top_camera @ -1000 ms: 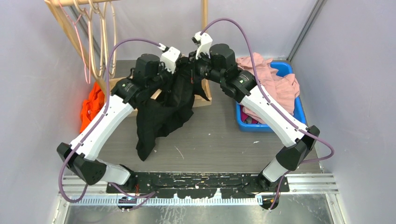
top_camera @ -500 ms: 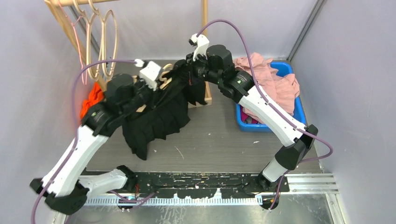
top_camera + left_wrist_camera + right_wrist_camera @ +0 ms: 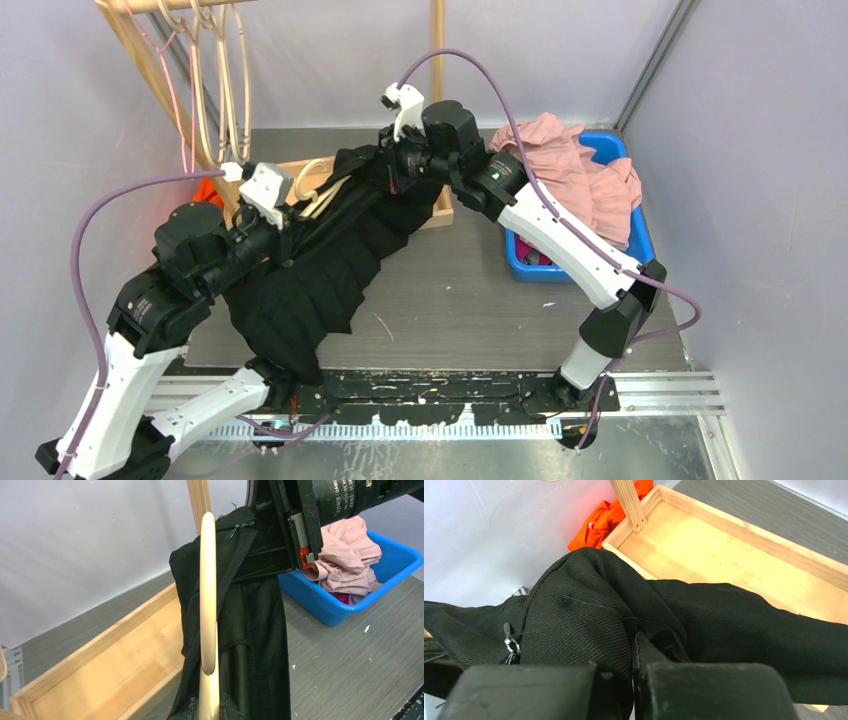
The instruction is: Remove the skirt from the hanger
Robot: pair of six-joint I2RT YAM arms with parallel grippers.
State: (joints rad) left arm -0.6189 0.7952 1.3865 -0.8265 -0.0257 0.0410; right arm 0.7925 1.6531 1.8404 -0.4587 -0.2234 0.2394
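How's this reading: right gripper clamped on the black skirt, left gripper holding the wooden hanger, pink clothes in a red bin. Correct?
Not quite: the bin holding the pink clothes is blue, not red, as the top external view shows. The rest stands: right gripper clamped on the black skirt, left gripper holding the wooden hanger.

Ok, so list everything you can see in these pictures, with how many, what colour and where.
skirt: one, black, stretched between the two claws
hanger: one, pale wood, the skirt's waistband looped over it
spare hangers: several, pale wood and pink, on the rail at far left
rack: one, pale wood, post and tray base at the back
cloth: one, orange, beside the rack base
bin: one, blue, far right
clothes: a heap, pink, in the bin
table: one, grey
left claw: shut on the hanger
right claw: shut on the skirt
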